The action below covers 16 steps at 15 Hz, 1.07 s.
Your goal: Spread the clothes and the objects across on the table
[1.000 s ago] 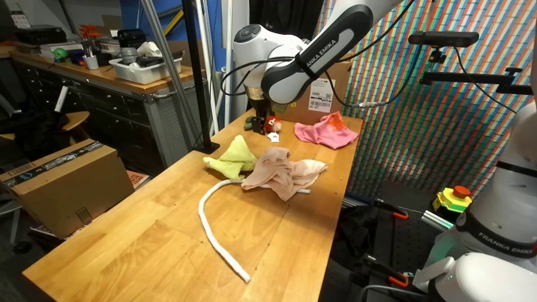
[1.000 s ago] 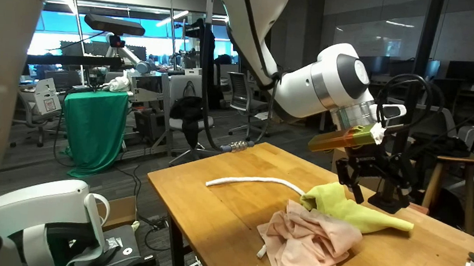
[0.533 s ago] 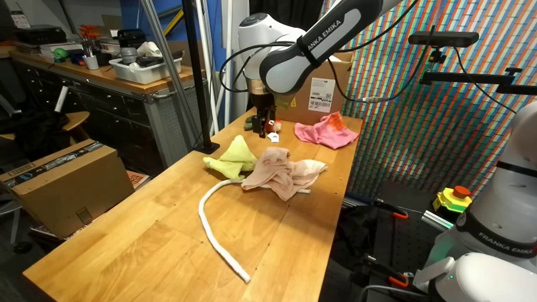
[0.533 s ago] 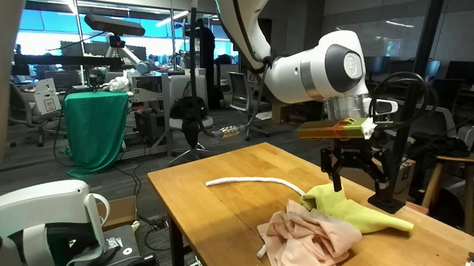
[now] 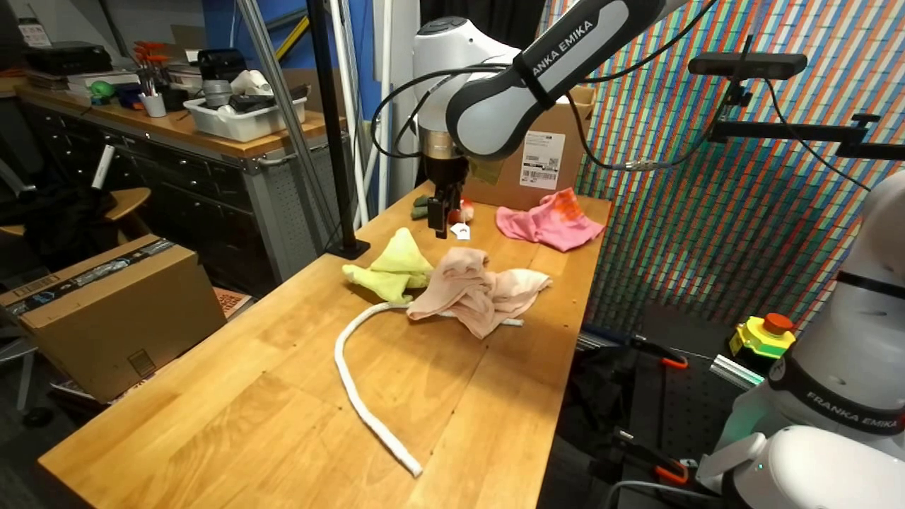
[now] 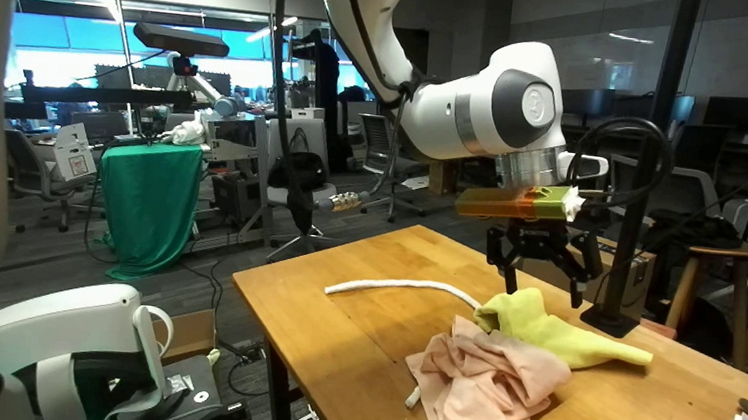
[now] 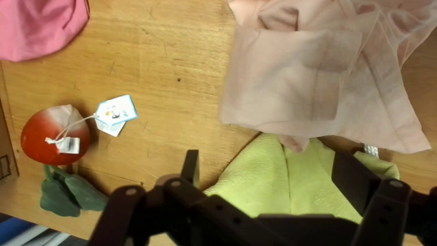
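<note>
Over the yellow-green cloth [image 7: 266,184] my gripper [image 7: 265,161] hangs open, its fingers apart and pointing down, nothing held. In an exterior view the gripper [image 6: 543,296] shows above that cloth's far side. The cream-beige cloth [image 5: 474,290] lies crumpled beside the yellow-green one, partly overlapping it in the wrist view. A white cord [image 5: 355,396] curves along the wooden table [image 5: 240,396], its middle hidden under the cloths. Farther up the table lies the pink-red cloth [image 5: 551,223]. A red-and-white plush [image 7: 54,136] with green leaves [image 7: 65,194] and a paper tag sits near it.
A cardboard box [image 5: 565,159] stands at the table's end, behind the pink-red cloth. A black pole [image 5: 331,141] rises from a base [image 6: 609,322] on the table's edge, close to the gripper. A cable [image 5: 396,106] loops beside the wrist.
My gripper has straightened from a tilt to nearly vertical and shifted over the yellow-green cloth, leftward in an exterior view. Its jaws have stayed apart. The cloths and cord lie as before.
</note>
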### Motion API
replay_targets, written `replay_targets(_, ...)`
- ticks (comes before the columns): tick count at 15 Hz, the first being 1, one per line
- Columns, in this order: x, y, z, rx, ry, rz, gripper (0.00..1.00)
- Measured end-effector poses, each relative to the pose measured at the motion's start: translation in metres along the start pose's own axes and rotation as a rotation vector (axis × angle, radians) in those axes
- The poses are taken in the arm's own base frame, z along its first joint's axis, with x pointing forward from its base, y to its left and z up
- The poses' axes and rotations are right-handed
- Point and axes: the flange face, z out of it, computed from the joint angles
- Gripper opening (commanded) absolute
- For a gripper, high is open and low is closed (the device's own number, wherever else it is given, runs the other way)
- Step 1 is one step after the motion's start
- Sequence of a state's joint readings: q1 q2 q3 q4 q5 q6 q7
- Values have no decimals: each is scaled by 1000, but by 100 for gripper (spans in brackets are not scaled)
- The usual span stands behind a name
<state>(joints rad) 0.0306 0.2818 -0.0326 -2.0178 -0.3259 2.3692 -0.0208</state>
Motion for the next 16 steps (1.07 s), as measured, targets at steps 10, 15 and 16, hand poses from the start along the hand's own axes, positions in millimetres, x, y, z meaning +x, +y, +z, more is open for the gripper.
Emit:
replay_targets(10,-1,-38,4,316,83,-190,100)
replay_targets(15,-5,-47,7,401,53,-261,100)
replay_targets(16,-6,-49,10,407,41,-271,100)
